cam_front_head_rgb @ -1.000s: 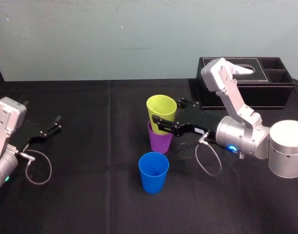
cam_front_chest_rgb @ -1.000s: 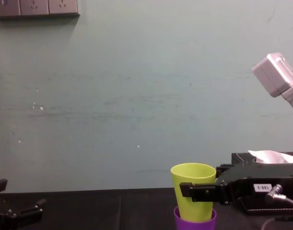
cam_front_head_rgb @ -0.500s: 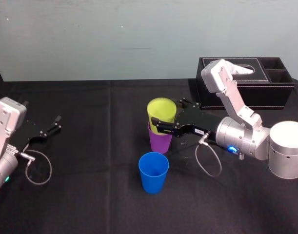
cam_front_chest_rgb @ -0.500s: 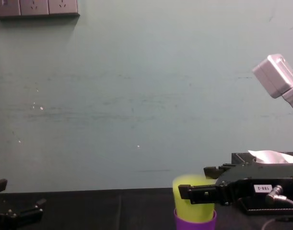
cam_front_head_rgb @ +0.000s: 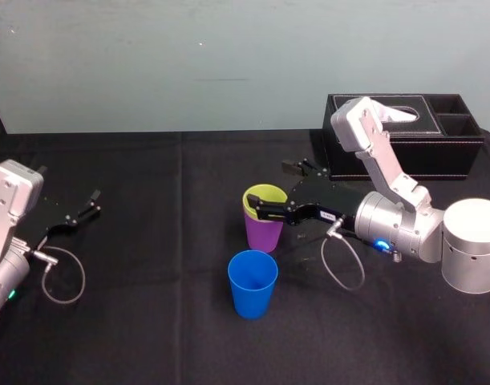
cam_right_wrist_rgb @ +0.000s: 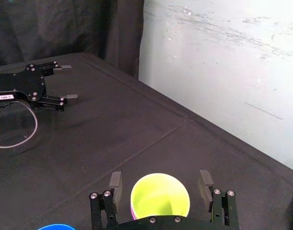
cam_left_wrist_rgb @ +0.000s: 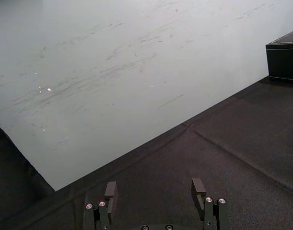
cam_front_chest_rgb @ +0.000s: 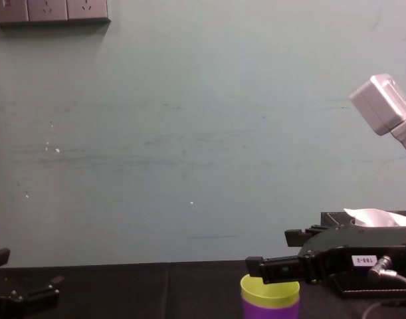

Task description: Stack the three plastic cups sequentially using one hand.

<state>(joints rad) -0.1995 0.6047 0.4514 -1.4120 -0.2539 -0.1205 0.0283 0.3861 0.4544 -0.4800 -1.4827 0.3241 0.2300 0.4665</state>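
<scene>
Head view: the right gripper (cam_front_head_rgb: 270, 186), jaws wide and holding nothing, straddles the yellow-green cup (cam_front_head_rgb: 265, 197), evidently because that cup sits nested in the purple cup (cam_front_head_rgb: 262, 234), while the blue cup (cam_front_head_rgb: 253, 285) stands nearby unstacked and the left gripper (cam_front_head_rgb: 91, 203) lies parked far left.

Soft, even light falls from above. The pale wall (cam_front_chest_rgb: 189, 133) is bright, its scuffs plain; the black counter (cam_front_head_rgb: 148, 265) swallows shadows, so the blue cup (cam_front_head_rgb: 253, 282) casts almost none. Mild sheen lies on the right arm (cam_front_head_rgb: 471, 241).

Yellow-green cup (cam_front_head_rgb: 265, 198), purple cup (cam_front_head_rgb: 263, 235), blue cup (cam_front_head_rgb: 253, 289): smooth plastic. Tablecloth (cam_front_head_rgb: 148, 241): matt black cloth. Tissue box (cam_front_head_rgb: 437, 150): stitched leather-look.
</scene>
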